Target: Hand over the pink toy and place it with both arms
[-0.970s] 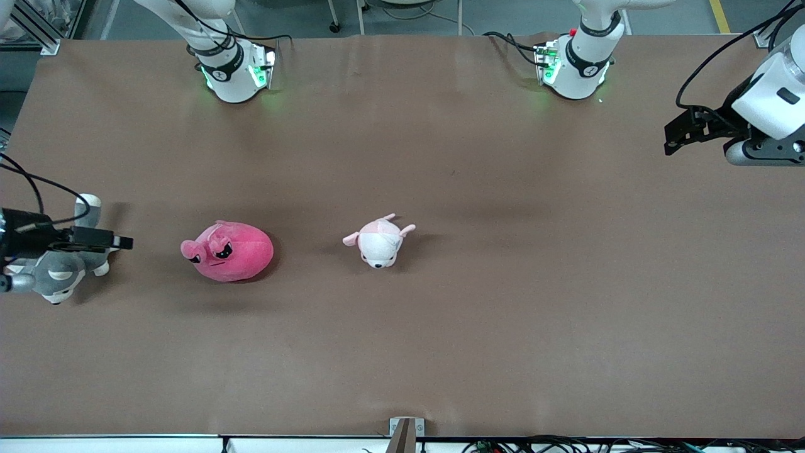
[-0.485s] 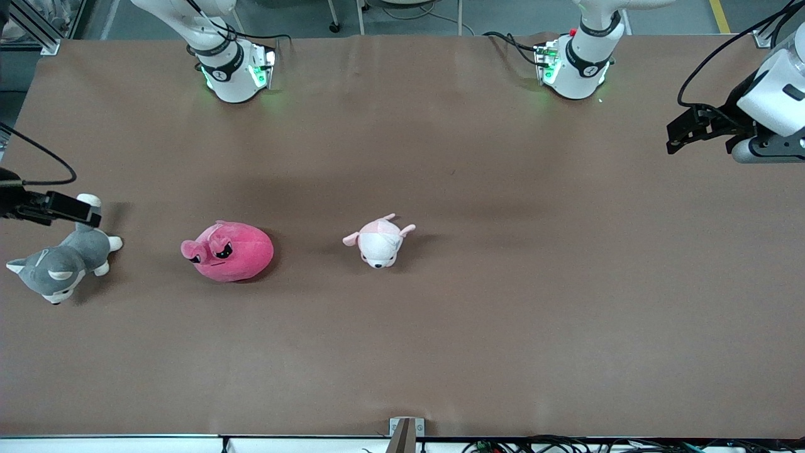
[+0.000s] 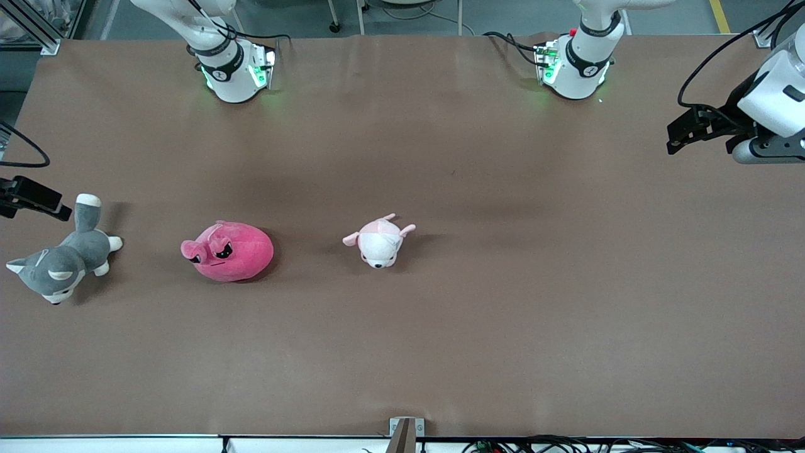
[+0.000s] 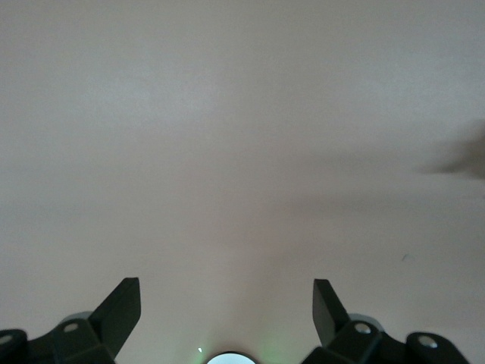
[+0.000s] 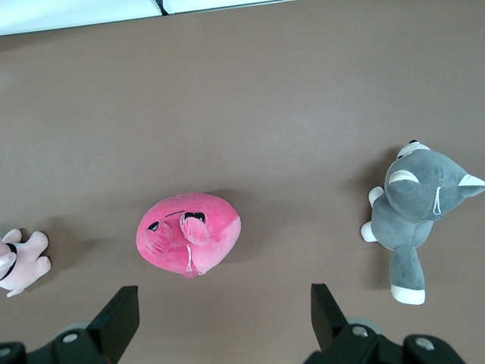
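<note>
The pink toy (image 3: 227,250), a round hot-pink plush with black angry eyes, lies on the brown table (image 3: 503,302) toward the right arm's end. It also shows in the right wrist view (image 5: 188,235), apart from the gripper. My right gripper (image 3: 56,209) hangs over the table's edge at the right arm's end, beside the grey dog's tail; it is open and empty (image 5: 223,315). My left gripper (image 3: 670,139) waits over the left arm's end of the table, open and empty (image 4: 226,303), over bare table only.
A grey-and-white plush dog (image 3: 60,261) lies between the pink toy and the table's end, also in the right wrist view (image 5: 413,208). A small pale pink-and-white plush (image 3: 379,241) lies near the table's middle, and shows in the right wrist view (image 5: 19,262).
My right gripper has moved off the grey dog toward the table's end and the robots' side, leaving the dog uncovered. The left gripper has barely shifted. The toys have not moved.
</note>
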Robot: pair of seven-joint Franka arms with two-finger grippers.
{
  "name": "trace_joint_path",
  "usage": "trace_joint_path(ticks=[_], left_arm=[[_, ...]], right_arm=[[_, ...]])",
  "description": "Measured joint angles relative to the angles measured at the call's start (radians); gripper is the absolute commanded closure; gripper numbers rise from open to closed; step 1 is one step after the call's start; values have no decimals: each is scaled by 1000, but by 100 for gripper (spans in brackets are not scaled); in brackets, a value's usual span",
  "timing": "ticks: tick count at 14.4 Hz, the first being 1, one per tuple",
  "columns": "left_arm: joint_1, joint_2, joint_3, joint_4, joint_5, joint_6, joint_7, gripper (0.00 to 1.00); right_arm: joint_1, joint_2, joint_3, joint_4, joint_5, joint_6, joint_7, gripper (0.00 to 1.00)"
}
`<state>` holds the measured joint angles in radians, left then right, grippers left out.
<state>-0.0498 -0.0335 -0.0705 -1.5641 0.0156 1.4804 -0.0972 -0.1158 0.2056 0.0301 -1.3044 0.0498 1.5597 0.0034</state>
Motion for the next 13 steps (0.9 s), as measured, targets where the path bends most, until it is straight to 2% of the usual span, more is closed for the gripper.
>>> trace_joint_path(ticks=[6,9,11,13], left_arm=[[4,0,1,-1,0,0,0,0],[4,0,1,-1,0,1,0,0],[4,0,1,-1,0,1,0,0],[4,0,1,-1,0,1,0,0]], right_arm=[[7,-22,-6,8,0,0,0,0],[62,-30,-68,8,0,0,-2,0],[74,-44,-80,-1,0,-3,-4,0],[75,-82,-84,-55,0,10,-6,0]])
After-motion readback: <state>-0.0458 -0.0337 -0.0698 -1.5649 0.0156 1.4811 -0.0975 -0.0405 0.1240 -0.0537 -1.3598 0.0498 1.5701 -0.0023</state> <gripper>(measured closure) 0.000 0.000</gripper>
